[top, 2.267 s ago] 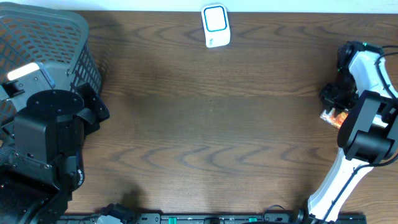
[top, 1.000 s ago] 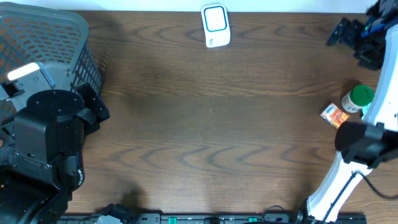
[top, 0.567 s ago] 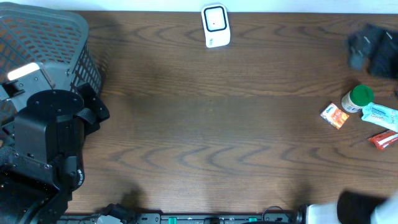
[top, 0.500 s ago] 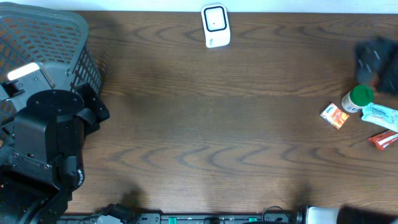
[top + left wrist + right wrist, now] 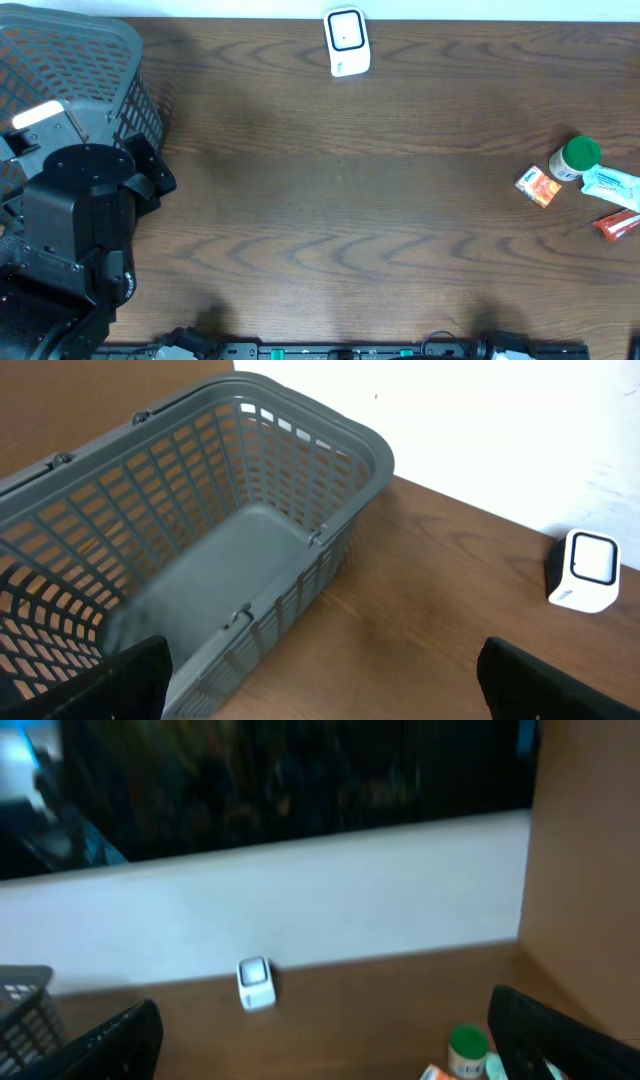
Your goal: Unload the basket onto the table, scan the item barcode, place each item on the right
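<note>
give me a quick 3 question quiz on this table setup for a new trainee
1. True or false: the grey basket has nothing in it.
2. Where does the white scanner stand? A: inside the basket. B: at the far edge of the table, near the middle. C: at the near edge, on the left.
3. Counting the green-capped bottle, how many items lie grouped by the right edge?

Key: 1 true; 2 B; 3 four.
</note>
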Controlling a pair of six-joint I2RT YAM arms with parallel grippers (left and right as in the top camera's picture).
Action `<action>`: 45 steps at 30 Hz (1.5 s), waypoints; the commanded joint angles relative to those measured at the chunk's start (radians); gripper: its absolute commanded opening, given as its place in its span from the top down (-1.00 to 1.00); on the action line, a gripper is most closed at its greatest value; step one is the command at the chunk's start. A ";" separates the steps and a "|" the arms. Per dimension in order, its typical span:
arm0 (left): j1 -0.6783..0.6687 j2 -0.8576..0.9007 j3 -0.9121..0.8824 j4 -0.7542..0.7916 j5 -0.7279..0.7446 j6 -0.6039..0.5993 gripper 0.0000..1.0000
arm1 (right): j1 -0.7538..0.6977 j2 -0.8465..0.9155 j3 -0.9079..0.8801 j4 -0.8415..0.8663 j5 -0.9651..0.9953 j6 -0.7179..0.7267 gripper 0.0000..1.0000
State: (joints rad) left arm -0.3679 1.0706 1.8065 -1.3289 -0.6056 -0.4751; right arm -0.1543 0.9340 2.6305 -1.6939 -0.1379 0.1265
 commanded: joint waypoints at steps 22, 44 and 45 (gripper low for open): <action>0.004 0.000 -0.006 -0.003 -0.015 -0.010 -0.96 | 0.020 -0.188 -0.225 0.199 0.076 -0.151 -0.99; 0.004 0.000 -0.006 -0.003 -0.015 -0.010 -0.96 | 0.058 -0.692 -1.374 0.817 -0.011 -0.150 -0.99; 0.004 0.000 -0.006 -0.003 -0.015 -0.010 -0.95 | 0.058 -0.702 -1.411 0.835 -0.016 -0.150 -0.98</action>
State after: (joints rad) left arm -0.3679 1.0706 1.8065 -1.3289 -0.6056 -0.4751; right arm -0.1001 0.2741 1.3254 -0.9024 -0.1135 -0.0124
